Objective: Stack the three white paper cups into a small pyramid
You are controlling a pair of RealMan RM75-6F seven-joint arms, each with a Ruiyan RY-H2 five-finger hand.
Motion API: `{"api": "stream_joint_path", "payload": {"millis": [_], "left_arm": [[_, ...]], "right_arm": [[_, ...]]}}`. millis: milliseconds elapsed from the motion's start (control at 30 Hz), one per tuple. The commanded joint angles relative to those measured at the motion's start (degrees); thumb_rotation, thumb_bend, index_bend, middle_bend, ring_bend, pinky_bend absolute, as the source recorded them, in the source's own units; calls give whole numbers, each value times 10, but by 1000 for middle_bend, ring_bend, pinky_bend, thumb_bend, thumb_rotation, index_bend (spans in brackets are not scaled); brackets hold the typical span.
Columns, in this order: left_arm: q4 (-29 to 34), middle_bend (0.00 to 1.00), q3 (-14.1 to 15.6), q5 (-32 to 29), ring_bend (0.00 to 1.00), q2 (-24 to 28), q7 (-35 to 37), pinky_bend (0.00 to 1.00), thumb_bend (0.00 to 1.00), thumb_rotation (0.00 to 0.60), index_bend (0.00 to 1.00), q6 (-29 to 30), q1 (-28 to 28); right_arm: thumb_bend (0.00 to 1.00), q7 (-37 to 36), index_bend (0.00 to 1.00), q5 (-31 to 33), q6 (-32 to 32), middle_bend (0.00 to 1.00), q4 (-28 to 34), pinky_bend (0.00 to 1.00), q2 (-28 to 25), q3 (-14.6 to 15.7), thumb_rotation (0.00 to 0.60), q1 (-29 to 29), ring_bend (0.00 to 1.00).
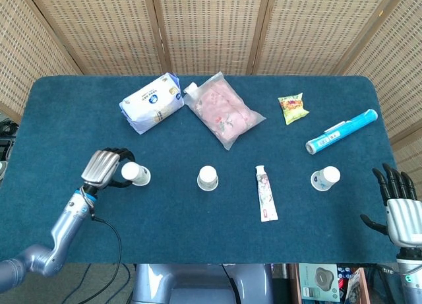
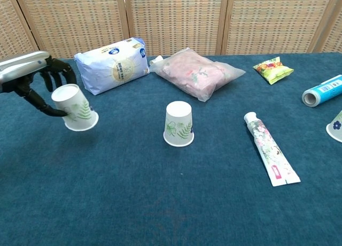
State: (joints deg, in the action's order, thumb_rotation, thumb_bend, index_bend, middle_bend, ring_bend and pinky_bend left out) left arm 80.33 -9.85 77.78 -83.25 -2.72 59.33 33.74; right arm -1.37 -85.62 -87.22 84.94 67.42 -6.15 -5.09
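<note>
Three paper cups are spread along the near half of the blue table (image 1: 59, 99), all mouth-down. The left cup (image 2: 75, 108) is gripped by the left hand (image 2: 38, 78), fingers curled around its closed end, and it hangs tilted, clear of the cloth. The head view shows the same left cup (image 1: 135, 173) and left hand (image 1: 104, 169) well inside the table's left edge.

The middle cup (image 1: 208, 178) stands upright near the table's centre, with bare cloth on every side; in the chest view that middle cup (image 2: 178, 124) has open blue surface in front and to its left. A tube (image 1: 266, 192) lies just to its right, lengthwise toward the front edge.

The right cup (image 1: 326, 178) sits beyond the tube, near the right side; the chest view shows only a sliver of it at the frame edge.

The right hand (image 1: 399, 208) hovers off the table's right front corner, fingers spread and holding nothing.

Along the far half lie a tissue pack (image 1: 151, 103), a pink bag (image 1: 223, 111), a snack packet (image 1: 293, 108) and a blue roll (image 1: 341, 131) close to the right edge.
</note>
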Motion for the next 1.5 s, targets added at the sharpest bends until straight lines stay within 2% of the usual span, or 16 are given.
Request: {"api": "stream_joint_path", "payload": {"millis": [33,267,667,867,1133,1500], "left_arm": [[18,425,-7,0,419,-8,-13,417,147,600,470,-20,24],[-7,425,-23,-63,419,-74,-86,417,147,600,470,-67,70],[-63,425,-33,-115,419,-156,-142,417,146,600,470,-74,107],[-84,425,-35,-119,419,-182,-149,417,146,600,470,-75,122],[-105,425,-40,-127,419,-204,-139,417,147,600,470,-78,132],[-95,425,-43,-123,419,-197,-118,417,147,600,470,-65,130]], "right_arm": [[0,-1,0,1,0,0,0,0,0,0,600,0,0],[0,-10,0,2,1,0,2,0,-3,0,600,1,0],[0,-30,0,8,4,0,0,0,-9,-3,600,2,0],[0,-44,0,7,1,0,-1,0,-12,-3,600,3,0],[0,-55,0,8,1,0,-3,0,-15,-4,600,4,0],[0,-56,0,8,1,0,-4,0,-16,-4,600,4,0]]}}
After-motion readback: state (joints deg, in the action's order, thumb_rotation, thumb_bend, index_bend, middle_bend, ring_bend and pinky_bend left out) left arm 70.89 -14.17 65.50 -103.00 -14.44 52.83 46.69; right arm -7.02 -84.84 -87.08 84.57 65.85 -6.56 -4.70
